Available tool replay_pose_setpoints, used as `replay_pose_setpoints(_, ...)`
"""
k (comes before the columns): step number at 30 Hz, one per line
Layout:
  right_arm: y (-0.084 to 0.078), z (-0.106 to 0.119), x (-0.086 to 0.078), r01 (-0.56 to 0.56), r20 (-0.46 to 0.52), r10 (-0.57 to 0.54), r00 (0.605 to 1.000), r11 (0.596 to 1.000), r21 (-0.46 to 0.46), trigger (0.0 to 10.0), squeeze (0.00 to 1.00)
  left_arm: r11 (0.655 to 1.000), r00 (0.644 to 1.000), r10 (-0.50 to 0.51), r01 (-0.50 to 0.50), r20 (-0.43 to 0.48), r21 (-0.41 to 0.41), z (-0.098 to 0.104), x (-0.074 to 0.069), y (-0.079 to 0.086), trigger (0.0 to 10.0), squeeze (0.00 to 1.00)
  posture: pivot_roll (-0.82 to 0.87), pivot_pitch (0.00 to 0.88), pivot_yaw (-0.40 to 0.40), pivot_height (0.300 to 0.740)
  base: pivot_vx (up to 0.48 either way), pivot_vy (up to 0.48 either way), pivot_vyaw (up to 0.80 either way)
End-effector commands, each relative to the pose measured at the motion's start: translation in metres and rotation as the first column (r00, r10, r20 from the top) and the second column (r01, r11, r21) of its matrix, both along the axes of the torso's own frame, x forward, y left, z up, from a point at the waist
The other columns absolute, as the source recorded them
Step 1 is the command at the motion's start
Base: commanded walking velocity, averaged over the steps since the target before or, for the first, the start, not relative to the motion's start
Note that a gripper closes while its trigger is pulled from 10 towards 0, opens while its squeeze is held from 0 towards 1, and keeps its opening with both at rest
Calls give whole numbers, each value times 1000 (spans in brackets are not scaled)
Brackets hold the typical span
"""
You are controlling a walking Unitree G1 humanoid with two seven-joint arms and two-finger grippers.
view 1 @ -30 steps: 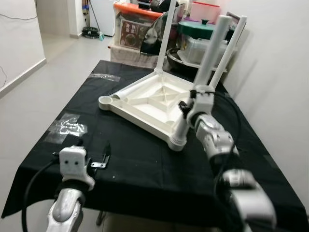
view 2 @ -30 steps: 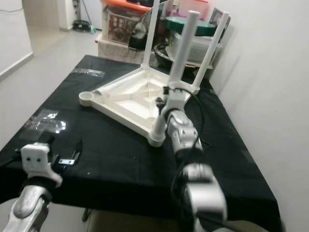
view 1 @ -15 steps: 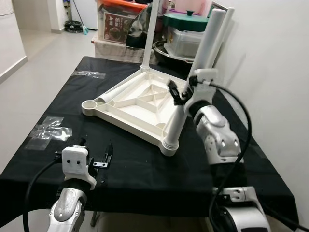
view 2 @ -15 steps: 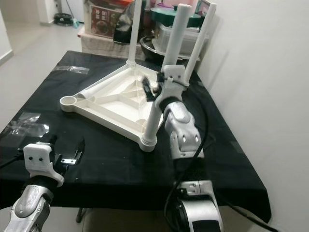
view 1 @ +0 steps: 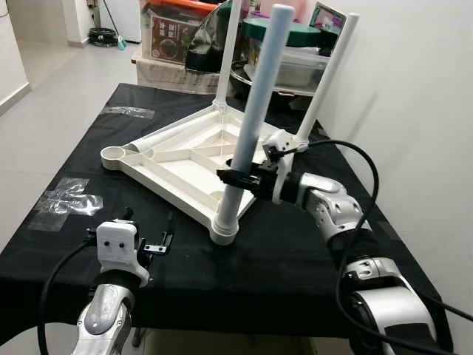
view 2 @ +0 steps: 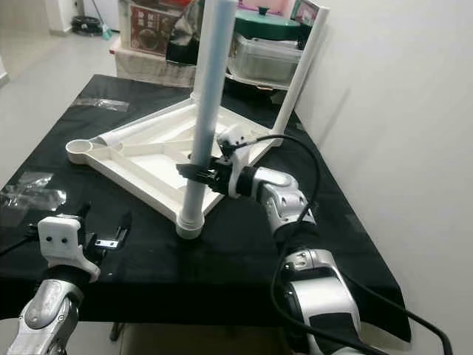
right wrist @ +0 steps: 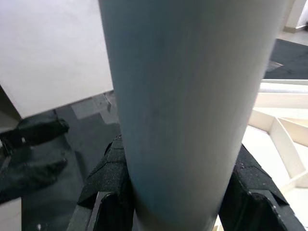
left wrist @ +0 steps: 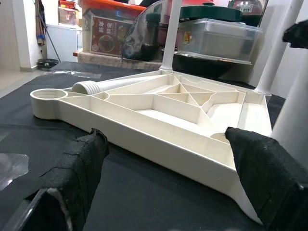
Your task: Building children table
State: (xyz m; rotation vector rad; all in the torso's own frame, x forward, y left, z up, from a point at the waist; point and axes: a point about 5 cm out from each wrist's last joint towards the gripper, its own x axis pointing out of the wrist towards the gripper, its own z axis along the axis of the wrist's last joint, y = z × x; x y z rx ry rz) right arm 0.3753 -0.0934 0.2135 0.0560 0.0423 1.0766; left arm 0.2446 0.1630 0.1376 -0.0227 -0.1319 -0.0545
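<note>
The upturned white plastic children's table top [view 1: 194, 159], ribbed on its underside, lies on the black cloth-covered work table [view 1: 288, 244]; everything else here is placed from it. At its near corner a round white plastic table leg [view 1: 251, 126] stands in its socket; the right gripper [view 1: 240, 177] is clamped around the lower part of that leg, a black finger [right wrist: 108, 175] on each side of the tube in the right wrist view. Half a second ago this leg leaned off toward the far right corner of the table top, its upper end close to the leg there; now it stands much nearer upright, with only a slight lean that way; the gripper has also come round from the leg's right side to reach it more squarely across the table top's right edge. My reading is that the leg is being straightened and seated in its socket; whether it is fully home cannot be told. Two more white legs stand at the far corner [view 1: 228, 52] and the far right corner [view 1: 329, 81]; the left corner socket [view 1: 113, 155] is open, and a loose white leg [left wrist: 103, 85] lies along the table top's far left edge just beside it, so that one seems left to fit. The left gripper [view 1: 144, 240] hovers over the cloth near the table top's near left edge, fingers spread wide and holding nothing. Beyond the far corner stand stacked plastic storage boxes [view 1: 292, 63].
</note>
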Motion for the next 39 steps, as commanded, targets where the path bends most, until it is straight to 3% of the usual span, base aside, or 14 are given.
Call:
replay_pose_setpoints(1, 0, -7, 5, 108, -46, -106, 993, 994, 36, 0, 0, 1000, 1000, -6, 6, -8, -12, -3, -2, -1, 10000, 0, 104, 0, -200, 740, 0, 0, 0)
replay_pose_setpoints(6, -25, -30, 20, 601, -149, -608, 780, 794, -91, 0, 0, 1000, 1000, -10, 10, -14, -12, -4, -4, -1, 10000, 0, 91, 0, -189, 740, 0, 0, 0)
replay_pose_setpoints(8, -52, -50, 10, 858, -172, -871, 460, 486, -167, 0, 0, 1000, 1000, -12, 12, -21, -13, -5, -5, 0, 10000, 0, 81, 0, -178, 740, 0, 0, 0)
replay_pose_setpoints(15, -65, -46, -31, 963, -40, -969, 242, 245, -109, 0, 0, 1000, 999, -16, 16, -30, -11, -6, -5, 0, 10000, 0, 62, 0, -159, 740, 0, 0, 0)
replay_pose_setpoints(17, -64, -42, -31, 958, -22, -963, 267, 268, -105, 0, 0, 1000, 999, -17, 17, -31, -10, -6, -5, 1, 10000, 0, 57, 0, -155, 740, 0, 0, 0)
replay_pose_setpoints(18, -57, -34, -26, 925, -35, -929, 369, 371, -85, 10000, 0, 1000, 999, -19, 19, -34, -11, -6, -5, 1, 10000, 0, 52, 0, -153, 740, 0, 0, 0)
replay_pose_setpoints(19, -57, -34, -26, 925, -35, -929, 369, 371, -85, 10000, 0, 1000, 999, -19, 19, -34, -11, -6, -5, 1, 10000, 0, 52, 0, -153, 740, 0, 0, 0)
replay_pose_setpoints(20, -53, -24, -25, 906, -28, -906, 423, 423, -16, 10000, 937, 1000, 999, -20, 20, -34, -11, -6, -4, 0, 10000, 0, 55, 0, -155, 740, 0, 0, 0)
replay_pose_setpoints(22, -52, -18, -21, 889, -41, -888, 458, 458, 25, 10000, 1000, 1000, 999, -21, 20, -34, -10, -6, -4, 0, 10000, 0, 61, 0, -160, 740, 0, 0, 0)
replay_pose_setpoints(26, -53, -6, -12, 874, -31, -875, 484, 481, 66, 10000, 1000, 1000, 999, -19, 19, -32, -9, -6, -3, 0, 10000, 0, 69, 0, -166, 740, 0, 0, 0)
replay_pose_setpoints(27, -50, 6, -1, 816, -52, -817, 574, 566, 121, 10000, 525, 1000, 999, -17, 17, -30, -8, -6, -2, 0, 10000, 0, 69, 0, -168, 740, 0, 0, 0)
replay_pose_setpoints(30, -50, 6, -1, 816, -52, -817, 574, 566, 121, 10000, 525, 1000, 999, -17, 17, -30, -8, -6, -2, 0, 10000, 0, 69, 0, -168, 740, 0, 0, 0)
replay_pose_setpoints(31, -47, 16, 9, 708, -111, -701, 705, 683, 179, 10000, 0, 1000, 999, -16, 16, -27, -9, -5, -1, 0, 10000, 0, 68, 0, -169, 740, 0, 0, 0)
replay_pose_setpoints(39, -24, 4, -3, 25, -16, -23, 1000, 989, 148, 10000, 0, 1000, 999, -26, 26, -19, -6, -4, 2, -3, 10000, 0, 100, 0, -189, 740, 0, 0, 0)
